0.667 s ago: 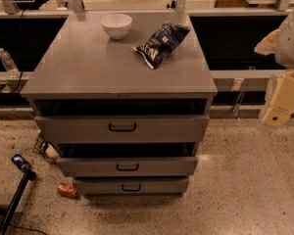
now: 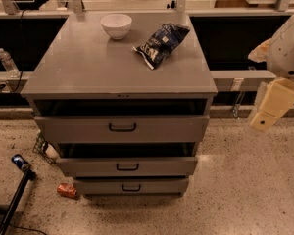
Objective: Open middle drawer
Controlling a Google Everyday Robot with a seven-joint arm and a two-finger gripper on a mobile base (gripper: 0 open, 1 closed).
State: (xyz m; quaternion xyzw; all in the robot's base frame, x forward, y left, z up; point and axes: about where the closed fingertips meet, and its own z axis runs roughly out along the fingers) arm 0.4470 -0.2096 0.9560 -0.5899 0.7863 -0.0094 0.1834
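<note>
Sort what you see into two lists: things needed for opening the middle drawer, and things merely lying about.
Job: middle drawer, its black pull; gripper, off to the cabinet's right.
Lying about: white bowl and chip bag on the cabinet top; water bottle at left; red item on the floor.

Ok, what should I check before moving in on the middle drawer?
1. Middle drawer pull visible and unblocked: ok.
2. Gripper at the pull: not ok; it hangs right of the cabinet, apart from it.
3. Bowl and chip bag back from the top's front edge: ok.
4. Red can out of the drawer's path, by the left corner: ok.
5. Drawer already pulled out: cannot tell.
</note>
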